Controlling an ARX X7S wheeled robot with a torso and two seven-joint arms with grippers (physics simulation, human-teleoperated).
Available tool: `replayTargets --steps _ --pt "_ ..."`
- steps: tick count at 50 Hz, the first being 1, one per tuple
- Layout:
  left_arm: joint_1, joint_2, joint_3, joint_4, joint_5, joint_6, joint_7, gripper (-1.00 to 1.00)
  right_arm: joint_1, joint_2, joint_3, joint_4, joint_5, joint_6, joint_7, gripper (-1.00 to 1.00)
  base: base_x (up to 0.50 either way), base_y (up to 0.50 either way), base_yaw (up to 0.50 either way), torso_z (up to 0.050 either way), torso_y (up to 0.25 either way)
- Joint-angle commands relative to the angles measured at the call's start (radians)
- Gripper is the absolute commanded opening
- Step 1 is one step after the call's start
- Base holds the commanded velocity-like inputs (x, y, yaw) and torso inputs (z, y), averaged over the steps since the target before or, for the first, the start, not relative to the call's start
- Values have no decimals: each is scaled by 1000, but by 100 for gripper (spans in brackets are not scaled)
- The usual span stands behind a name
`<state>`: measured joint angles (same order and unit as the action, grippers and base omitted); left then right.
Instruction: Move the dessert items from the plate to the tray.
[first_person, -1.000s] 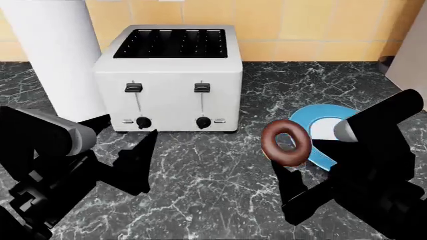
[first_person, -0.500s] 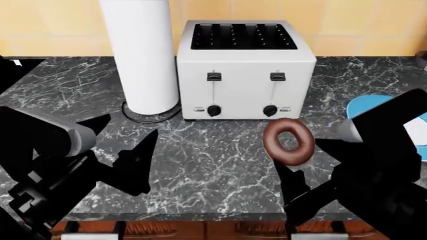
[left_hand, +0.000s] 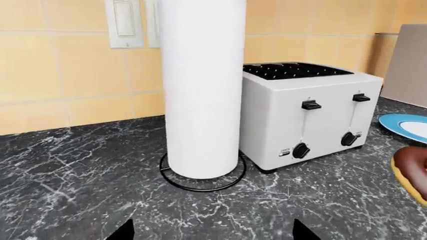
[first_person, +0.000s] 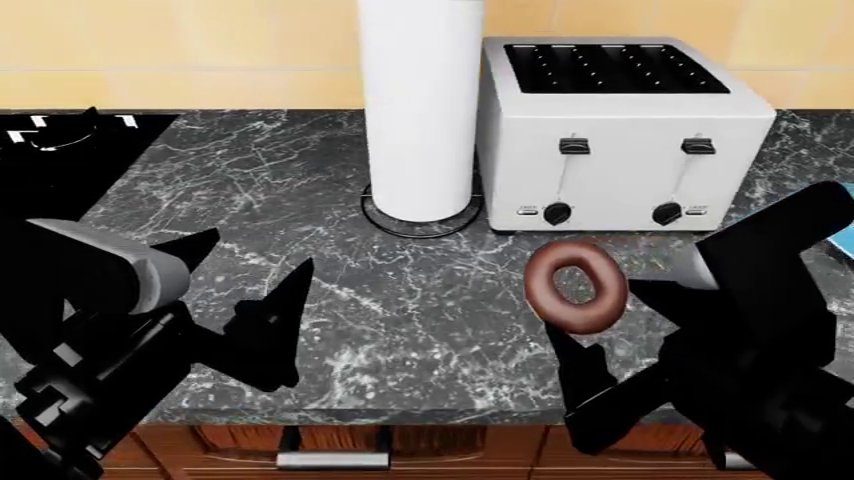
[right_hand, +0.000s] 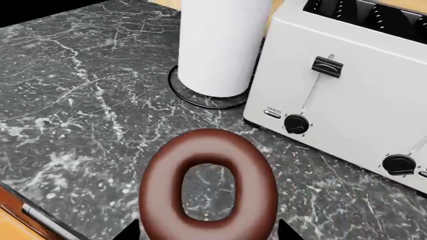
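Right gripper (first_person: 577, 345) holds a chocolate-glazed donut (first_person: 575, 283) upright above the dark marble counter (first_person: 400, 300)

The donut is clamped at its lower edge, in front of the white toaster (first_person: 621, 135) and near the paper towel roll (first_person: 420, 105). The left gripper (first_person: 254, 290) hangs spread apart, holding nothing. A blue plate (left_hand: 407, 127) shows beyond the toaster; the tray cannot be made out

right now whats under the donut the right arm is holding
Bare marble countertop, seen through the hole of the donut, held upright by the right gripper. No tray beneath. The fingers' tips are mostly hidden behind the donut.
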<state>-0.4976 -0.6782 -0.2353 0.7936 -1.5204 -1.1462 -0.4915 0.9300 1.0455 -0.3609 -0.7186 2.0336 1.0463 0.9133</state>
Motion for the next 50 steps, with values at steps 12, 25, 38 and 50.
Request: replayTargets --steps 12,25,38,50 --pt "-2 -12 2 2 -20 14 -14 100 12 10 1 -20 7 1 2 -100 0 500 0 0 0" --pt "-2 -19 5 2 -28 20 -22 100 20 9 -8 -15 11 0 8 -100 0 500 0 0 0" --pt "6 -19 11 0 -12 26 -16 100 15 4 -13 -9 -2 2 -2 -100 0 500 0 0 0" --pt "12 -23 9 5 -11 35 -15 100 13 7 -11 -12 -1 -6 -5 -100 0 500 0 0 0"
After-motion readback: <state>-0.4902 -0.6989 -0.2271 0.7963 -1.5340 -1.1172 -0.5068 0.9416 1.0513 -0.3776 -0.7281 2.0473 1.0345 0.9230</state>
